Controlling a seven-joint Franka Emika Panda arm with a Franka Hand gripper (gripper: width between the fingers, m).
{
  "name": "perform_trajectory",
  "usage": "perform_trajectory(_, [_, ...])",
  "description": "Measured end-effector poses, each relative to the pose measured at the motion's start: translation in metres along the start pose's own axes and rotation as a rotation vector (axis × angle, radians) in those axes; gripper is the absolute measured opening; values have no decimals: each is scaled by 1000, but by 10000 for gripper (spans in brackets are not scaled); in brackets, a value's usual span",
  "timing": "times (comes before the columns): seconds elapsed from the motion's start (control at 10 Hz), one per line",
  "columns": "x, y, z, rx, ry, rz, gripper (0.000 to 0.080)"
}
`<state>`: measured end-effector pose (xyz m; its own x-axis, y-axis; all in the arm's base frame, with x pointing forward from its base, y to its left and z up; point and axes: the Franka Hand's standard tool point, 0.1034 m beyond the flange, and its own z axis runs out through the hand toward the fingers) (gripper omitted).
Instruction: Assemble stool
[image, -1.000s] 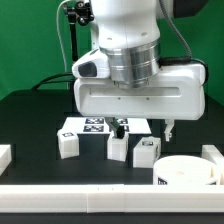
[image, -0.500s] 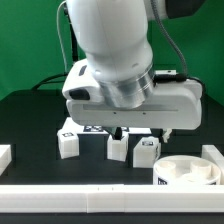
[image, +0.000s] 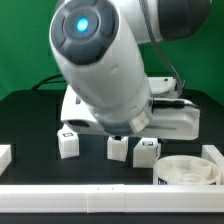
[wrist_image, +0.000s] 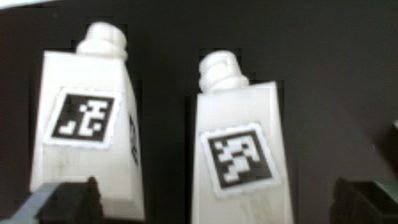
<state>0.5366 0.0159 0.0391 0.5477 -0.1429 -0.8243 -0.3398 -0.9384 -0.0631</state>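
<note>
Three short white leg blocks of the stool stand in a row in the exterior view: one toward the exterior view's left, one in the middle and one beside it. The round white seat lies at the front right. The arm's bulk hangs over the legs and hides the fingers there. In the wrist view my gripper is open, one dark fingertip at each side. Two tagged legs lie side by side under it, the second one between the jaws, untouched.
A long white rail runs along the table's front edge. A plain white block sits at the exterior view's left and another at its right, behind the seat. The marker board is almost wholly hidden behind the arm.
The arm has tipped forward and down over the legs, and now covers the marker board. The gripper has stayed open. The legs and the seat have not moved.
</note>
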Motion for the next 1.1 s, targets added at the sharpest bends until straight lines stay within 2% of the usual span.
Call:
perform_trajectory(0.3, [8,0,7,-16,-98,-10,649])
perform_trajectory(0.7, [15,-10,6,-21,-54,-29,649])
perform_trajectory(1.1, [23,-12,11,-18,-25,-38,649])
